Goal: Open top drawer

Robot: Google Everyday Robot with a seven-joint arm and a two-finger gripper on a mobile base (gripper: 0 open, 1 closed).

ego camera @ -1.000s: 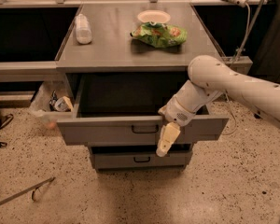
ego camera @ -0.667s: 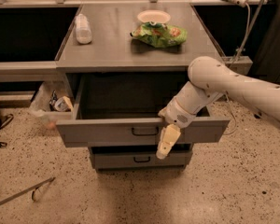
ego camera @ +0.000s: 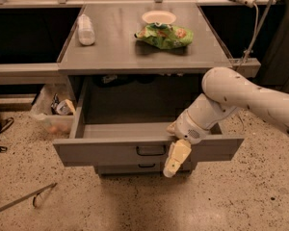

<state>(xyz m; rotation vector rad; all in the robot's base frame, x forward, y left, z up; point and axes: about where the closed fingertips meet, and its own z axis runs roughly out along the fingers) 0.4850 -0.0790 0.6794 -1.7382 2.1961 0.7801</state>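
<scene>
The top drawer (ego camera: 106, 151) of the grey metal cabinet stands pulled well out, a few things showing at the back inside. Its small black loop handle (ego camera: 151, 150) sits at the centre of the front. My gripper (ego camera: 176, 158) hangs down in front of the drawer front, just right of the handle and apart from it. The white arm (ego camera: 231, 97) reaches in from the right over the drawer's right front corner. A lower drawer (ego camera: 147, 166) shows under the open one, shut.
On the cabinet top (ego camera: 111, 57) lie a white bottle (ego camera: 85, 30), a green chip bag (ego camera: 164, 35) and a white bowl (ego camera: 158, 17). A clear bin of odds and ends (ego camera: 55, 112) stands on the floor at left. A thin rod (ego camera: 24, 201) lies at front left.
The top drawer has come further out toward the camera. My gripper has moved forward with the drawer front, staying right of the handle.
</scene>
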